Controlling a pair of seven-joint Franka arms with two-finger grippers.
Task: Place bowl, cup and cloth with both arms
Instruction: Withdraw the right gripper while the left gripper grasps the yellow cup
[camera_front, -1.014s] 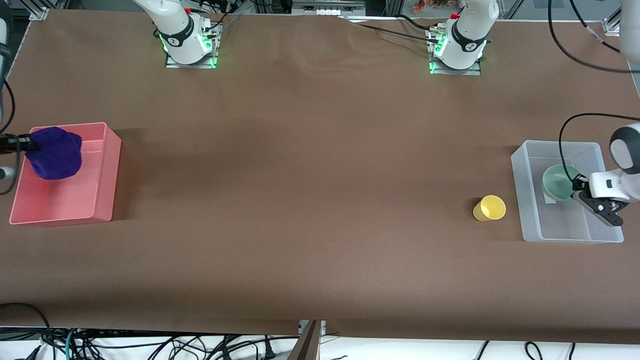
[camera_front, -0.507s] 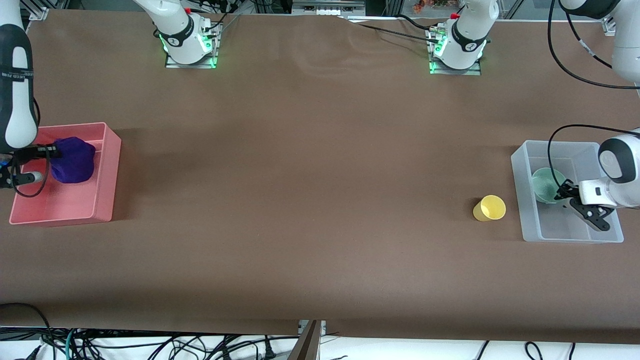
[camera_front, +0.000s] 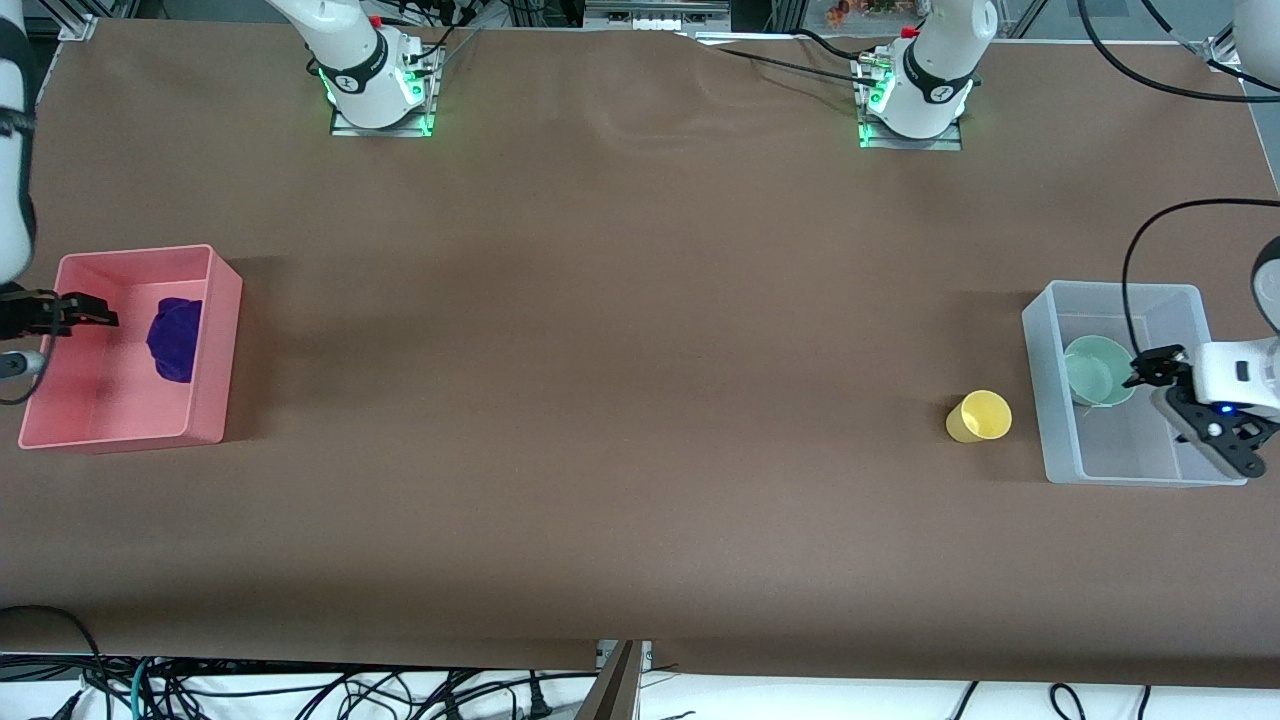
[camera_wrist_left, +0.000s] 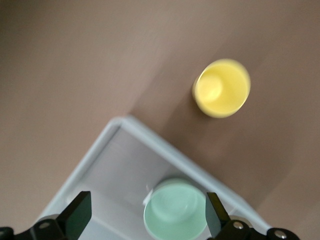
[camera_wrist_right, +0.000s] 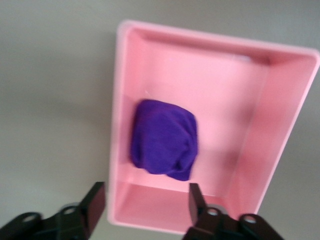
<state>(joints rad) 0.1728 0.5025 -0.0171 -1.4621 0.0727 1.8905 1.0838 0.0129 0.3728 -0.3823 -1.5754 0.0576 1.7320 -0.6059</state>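
- As things stand, two of three placements look done: one cloth (camera_front: 175, 338), deep purple, lies loose in the pink bin (camera_front: 215, 345) at the right arm's end of the table
- One bowl (camera_front: 1098, 370), pale green, sits upright in the clear bin (camera_front: 1050, 400) at the left arm's end
- One cup (camera_front: 979, 416), yellow, stands on the bare table just beside the clear bin, toward the table's middle; not yet placed
- Right gripper (camera_front: 102, 319): over the pink bin's outer edge, fingers spread, holding nothing; it is drawing back
- Left gripper (camera_front: 1143, 373): over the clear bin beside the bowl, fingers parted and empty, seen wide apart in the left wrist view
- Step in hand, by my reckoning: release of bowl and cloth complete, cup outstanding
- Next move calls for the left gripper to clear the bin wall, come over the cup, and close on its rim or sides without tipping it
- Count: two arms, two bins, one bowl, one cup, one cloth
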